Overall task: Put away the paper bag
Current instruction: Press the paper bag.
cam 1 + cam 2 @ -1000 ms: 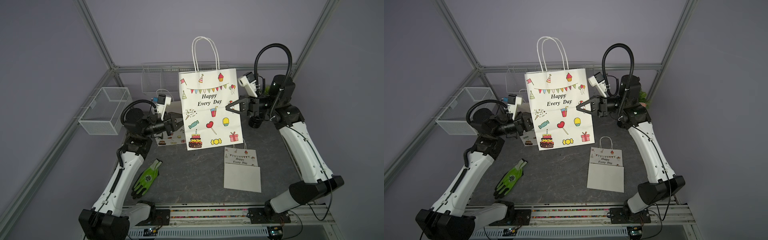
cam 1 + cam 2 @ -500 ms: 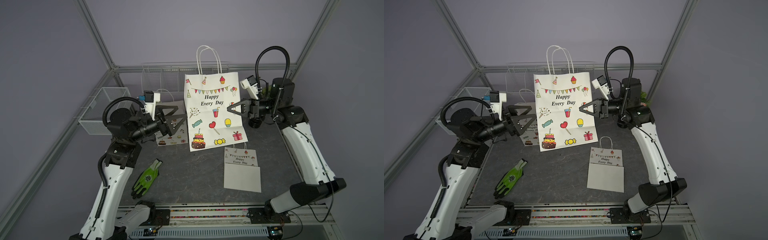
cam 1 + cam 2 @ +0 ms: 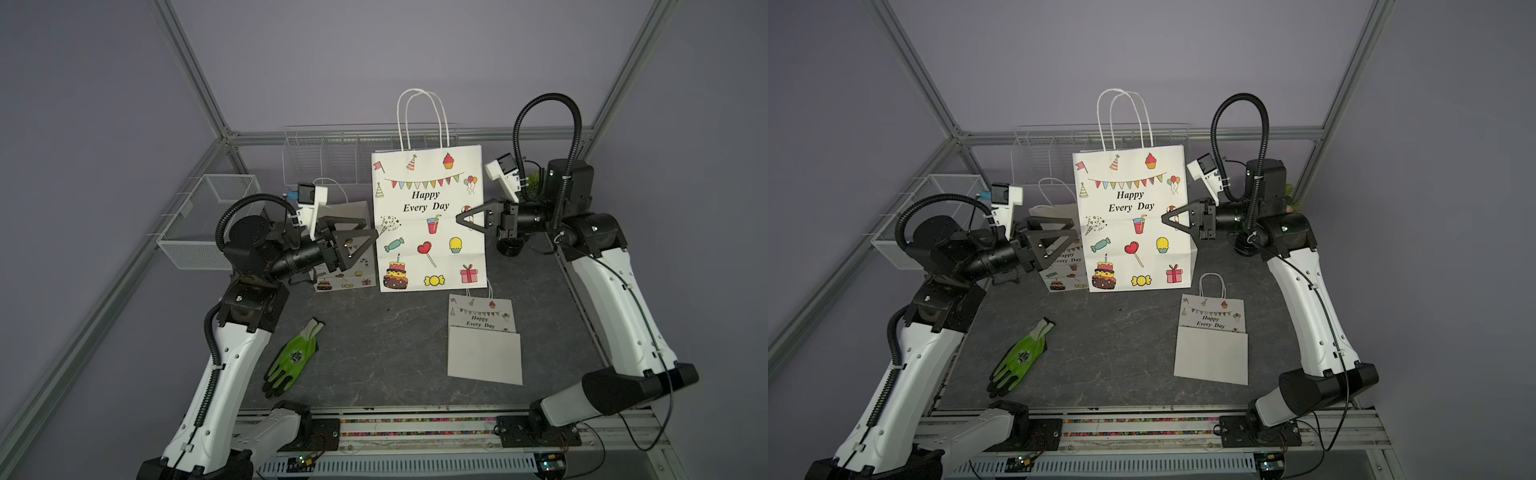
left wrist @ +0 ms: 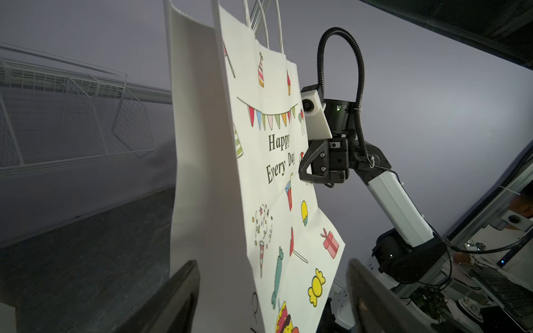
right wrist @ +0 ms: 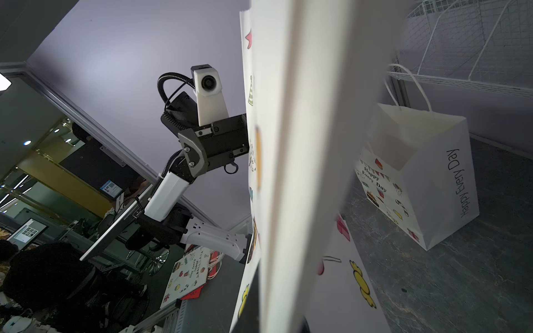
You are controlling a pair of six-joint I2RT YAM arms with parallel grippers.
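The large white paper bag [image 3: 428, 232] [image 3: 1129, 232], printed "Happy Every Day", hangs upright in the air over the table with its handles up. My right gripper [image 3: 457, 218] [image 3: 1163, 218] is shut on the bag's right edge at mid height. In the right wrist view the folded edge of the bag [image 5: 302, 144] runs down into the right gripper [image 5: 274, 317]. My left gripper [image 3: 372, 230] [image 3: 1075, 235] is open at the bag's left edge. In the left wrist view the bag [image 4: 259, 173] lies in the left gripper [image 4: 271, 262], between its wide-apart fingers and touching neither.
A smaller printed bag [image 3: 345, 249] stands open just behind the left gripper. Another bag [image 3: 484, 336] lies flat at the front right. A green glove [image 3: 293, 359] lies at the front left. A wire basket [image 3: 208, 224] hangs at the left and a wire rack [image 3: 328, 162] stands at the back.
My left gripper has opened and let go of the bag's left edge. The bag was tilted and now hangs straight, still held by the right gripper.
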